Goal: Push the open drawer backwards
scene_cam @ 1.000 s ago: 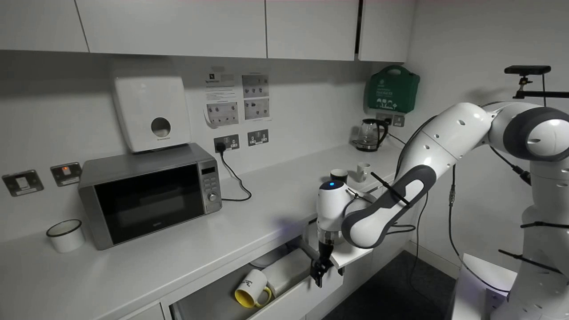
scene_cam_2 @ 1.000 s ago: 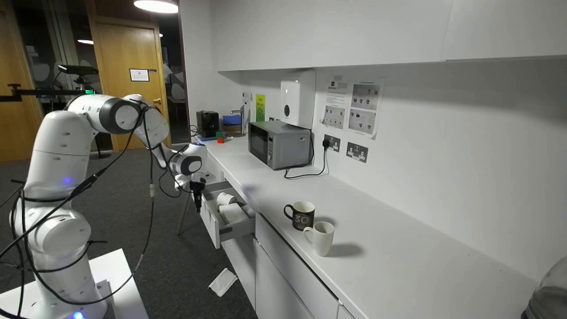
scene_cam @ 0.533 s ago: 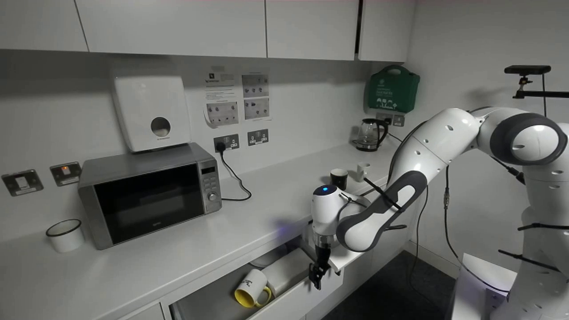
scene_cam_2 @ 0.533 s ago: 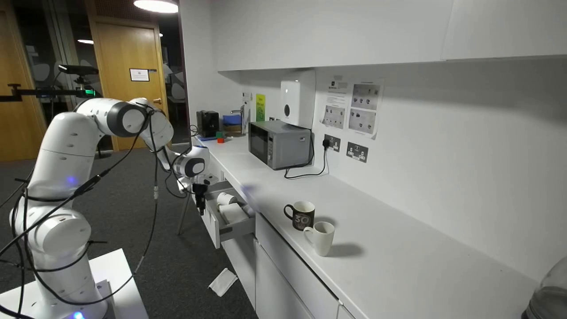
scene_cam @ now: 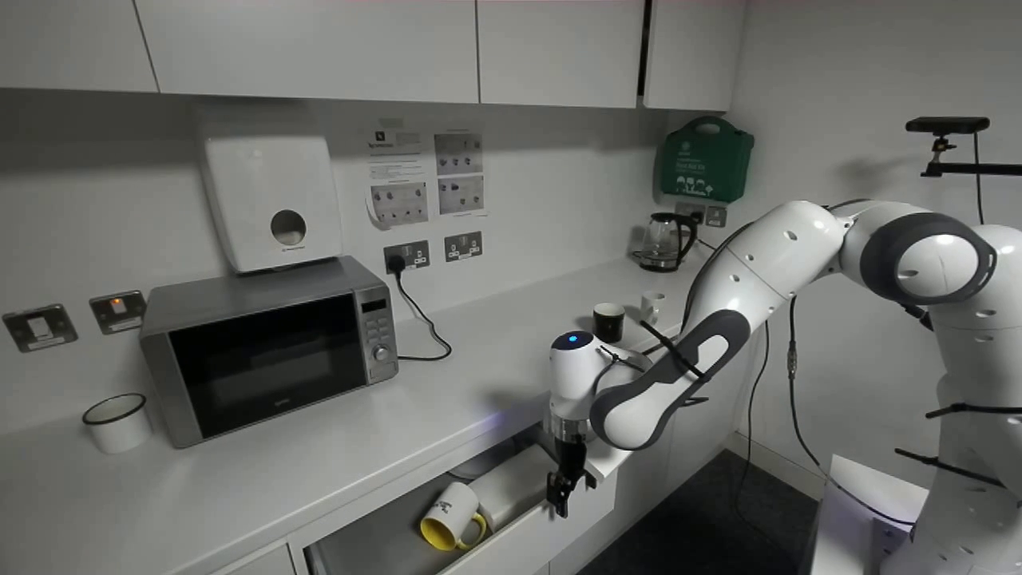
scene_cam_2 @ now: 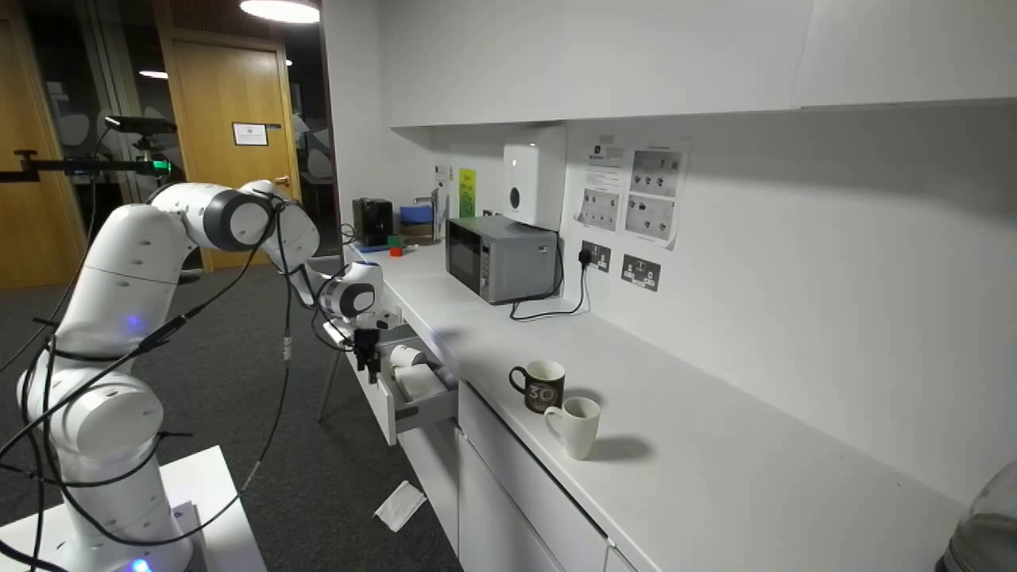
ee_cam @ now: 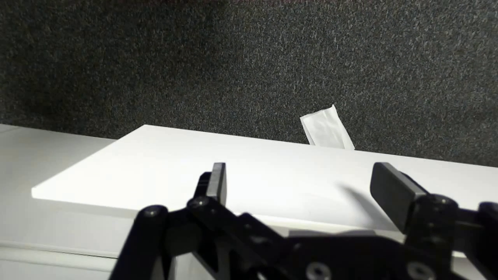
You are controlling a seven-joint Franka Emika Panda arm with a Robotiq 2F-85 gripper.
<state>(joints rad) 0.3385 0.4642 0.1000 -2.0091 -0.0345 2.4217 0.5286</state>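
The open white drawer [scene_cam: 551, 529] sticks out under the countertop in both exterior views [scene_cam_2: 384, 407]. Its white front panel also fills the middle of the wrist view [ee_cam: 256, 167]. A white and yellow mug [scene_cam: 449, 515] lies on its side in the drawer beside a white block-like item [scene_cam: 515, 483]. My gripper [scene_cam: 560, 499] points down at the outer face of the drawer front, near its top edge, as also seen in an exterior view [scene_cam_2: 370, 372]. In the wrist view my gripper's fingers [ee_cam: 300, 167] are wide apart with nothing between them. Exact contact with the front is hard to see.
The countertop edge [scene_cam: 399, 479] runs above the drawer. A microwave [scene_cam: 271, 351], a black mug [scene_cam_2: 543, 385] and a white mug [scene_cam_2: 575, 427] stand on the counter. A kettle [scene_cam: 667, 241] is at the far end. A white paper [ee_cam: 327, 128] lies on the dark floor.
My gripper has moved toward the drawer front and the counter. The drawer has not moved in the last half second. The fingers stay apart.
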